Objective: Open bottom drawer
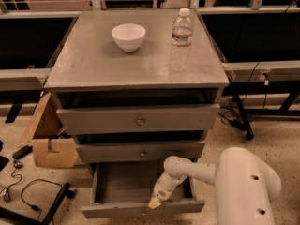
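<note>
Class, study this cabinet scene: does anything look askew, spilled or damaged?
The bottom drawer is pulled out, and its front panel slants, left end lower. The claw sits at that front edge. The bowl and bottle stand upright; nothing spilled.

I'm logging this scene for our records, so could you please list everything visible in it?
cabinet: one, grey, centre, three drawers
bowl: one, white, on the cabinet, left of the bottle
bottle: one, clear with a white cap, upright on the cabinet, right side
top drawer: one, grey, just under the cabinet top
middle drawer: one, grey, below the top drawer
bottom drawer: one, grey, lowest, pulled out
box: one, brown cardboard, on the floor left of the cabinet
cables: several, black, floor at lower left
arm: one, white, lower right, reaching to the bottom drawer
tool: one, pale tip, at the bottom drawer's front panel
</note>
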`<state>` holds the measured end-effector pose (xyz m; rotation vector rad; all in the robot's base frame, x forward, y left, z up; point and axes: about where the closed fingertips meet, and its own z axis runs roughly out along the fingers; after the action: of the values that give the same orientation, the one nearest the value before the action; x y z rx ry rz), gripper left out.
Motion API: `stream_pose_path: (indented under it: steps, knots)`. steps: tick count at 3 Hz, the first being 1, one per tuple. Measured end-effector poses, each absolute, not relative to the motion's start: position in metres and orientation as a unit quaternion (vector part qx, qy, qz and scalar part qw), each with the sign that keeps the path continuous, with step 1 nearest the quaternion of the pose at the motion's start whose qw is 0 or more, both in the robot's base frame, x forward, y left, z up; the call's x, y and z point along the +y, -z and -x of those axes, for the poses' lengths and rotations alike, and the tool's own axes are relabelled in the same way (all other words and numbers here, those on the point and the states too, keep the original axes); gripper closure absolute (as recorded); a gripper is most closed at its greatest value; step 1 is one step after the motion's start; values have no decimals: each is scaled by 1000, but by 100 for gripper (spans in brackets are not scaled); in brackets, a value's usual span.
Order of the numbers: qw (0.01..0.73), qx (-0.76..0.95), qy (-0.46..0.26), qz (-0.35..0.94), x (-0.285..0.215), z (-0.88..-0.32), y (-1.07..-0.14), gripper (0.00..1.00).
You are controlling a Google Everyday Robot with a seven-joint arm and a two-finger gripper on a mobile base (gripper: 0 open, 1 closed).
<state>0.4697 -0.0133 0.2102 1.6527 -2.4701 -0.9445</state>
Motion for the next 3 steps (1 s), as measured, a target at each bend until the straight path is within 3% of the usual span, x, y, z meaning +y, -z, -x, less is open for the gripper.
stream_pose_path:
  steps: [1, 3]
  knots:
    - [12, -792, 303, -530, -13, -470, -210, 50]
    - [12, -792, 303, -530, -13, -470, -210, 4]
